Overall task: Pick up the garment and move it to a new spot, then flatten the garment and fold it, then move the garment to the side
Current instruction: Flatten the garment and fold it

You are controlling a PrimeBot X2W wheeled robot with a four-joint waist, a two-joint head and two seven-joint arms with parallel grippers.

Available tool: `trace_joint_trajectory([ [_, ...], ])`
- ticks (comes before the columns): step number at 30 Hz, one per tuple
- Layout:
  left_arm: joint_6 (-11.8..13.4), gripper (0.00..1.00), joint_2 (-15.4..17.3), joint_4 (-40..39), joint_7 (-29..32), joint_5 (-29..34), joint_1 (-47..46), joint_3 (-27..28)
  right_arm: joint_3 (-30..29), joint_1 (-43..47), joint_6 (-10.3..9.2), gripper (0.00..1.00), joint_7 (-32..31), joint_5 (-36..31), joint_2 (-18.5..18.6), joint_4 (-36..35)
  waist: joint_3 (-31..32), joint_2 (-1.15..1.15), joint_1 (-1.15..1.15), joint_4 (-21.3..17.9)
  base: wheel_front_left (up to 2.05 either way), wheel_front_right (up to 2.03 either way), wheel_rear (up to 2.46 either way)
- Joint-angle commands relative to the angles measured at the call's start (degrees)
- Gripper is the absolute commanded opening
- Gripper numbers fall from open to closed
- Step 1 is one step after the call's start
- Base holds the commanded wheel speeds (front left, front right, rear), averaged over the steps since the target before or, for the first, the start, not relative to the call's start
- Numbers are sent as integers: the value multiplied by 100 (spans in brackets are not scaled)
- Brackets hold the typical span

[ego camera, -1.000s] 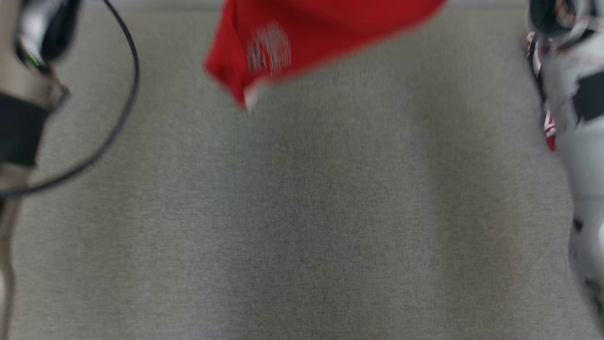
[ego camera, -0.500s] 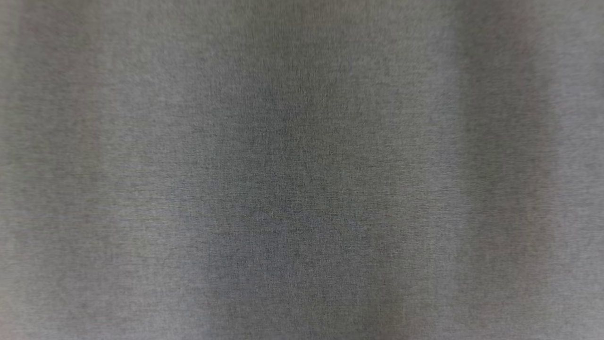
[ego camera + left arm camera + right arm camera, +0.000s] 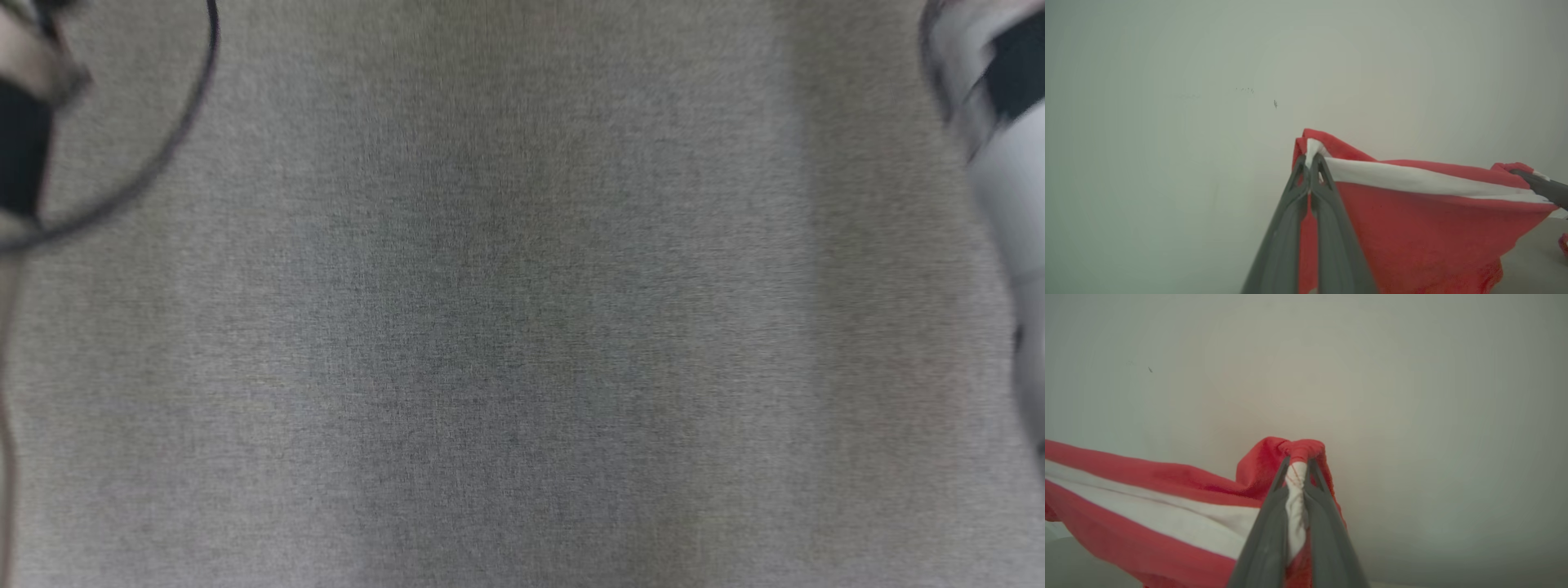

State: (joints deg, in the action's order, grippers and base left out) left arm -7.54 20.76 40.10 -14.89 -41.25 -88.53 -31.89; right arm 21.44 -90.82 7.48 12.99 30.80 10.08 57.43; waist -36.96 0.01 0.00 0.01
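Grey tabletop (image 3: 522, 327) lies under the head camera. Red garment (image 3: 1412, 216) is held aloft, its white-banded edge strung side to side between the arms and the body hanging below. Left fingers (image 3: 1299, 179) are clamped on one corner, right fingers (image 3: 1278, 486) on the other. Neither arm looks nearer, so lowering probably needs both together.

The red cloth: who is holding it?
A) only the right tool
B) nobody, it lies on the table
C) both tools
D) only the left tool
C: the left tool and the right tool each pinch one end of the red cloth, stretched between them.
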Motion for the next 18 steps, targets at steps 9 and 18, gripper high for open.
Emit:
trace_joint_trajectory([
  [9,355,0,-115,-1764,-30,480,3249,893,467,2707,-1,0,171,850,420,-1078,1236,-1,0,-98,0,0,0],
  [18,400,0,-565,-2689,-31,768,6112,1342,532,5308,-1,0,159,1108,679,-2500,2149,-1,0,-77,0,0,0],
])
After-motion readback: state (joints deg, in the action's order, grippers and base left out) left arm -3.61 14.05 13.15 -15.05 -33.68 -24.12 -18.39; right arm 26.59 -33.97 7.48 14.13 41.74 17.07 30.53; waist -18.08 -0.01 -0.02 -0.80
